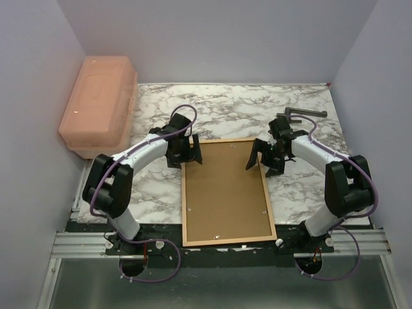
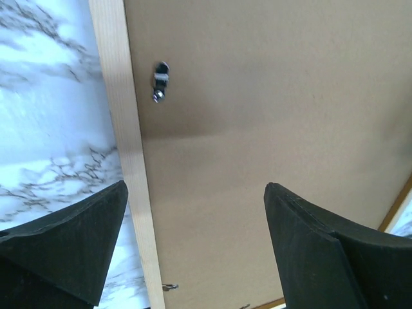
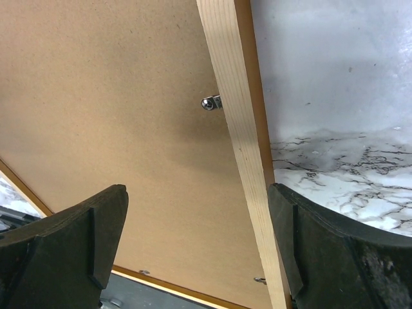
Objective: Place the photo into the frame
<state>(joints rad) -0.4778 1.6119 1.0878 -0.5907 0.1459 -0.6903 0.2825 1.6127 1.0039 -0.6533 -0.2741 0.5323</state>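
The frame (image 1: 228, 240) lies face down in the centre on the desk (image 1: 225, 106), no photo visible, and the left gripper (image 1: 185, 154) and right gripper (image 1: 264, 158) hang with jaws apart over its upper corners, probably to free the backing board (image 1: 225, 193).

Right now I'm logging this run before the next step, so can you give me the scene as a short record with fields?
frame: flat on the marble table, back side up
backing board: fills the frame, small metal clips at its edges
photo: not in view
left hand: open, over the frame's far left corner
right hand: open, over the frame's far right corner
other: pink plastic box at far left; grey metal tool at far right
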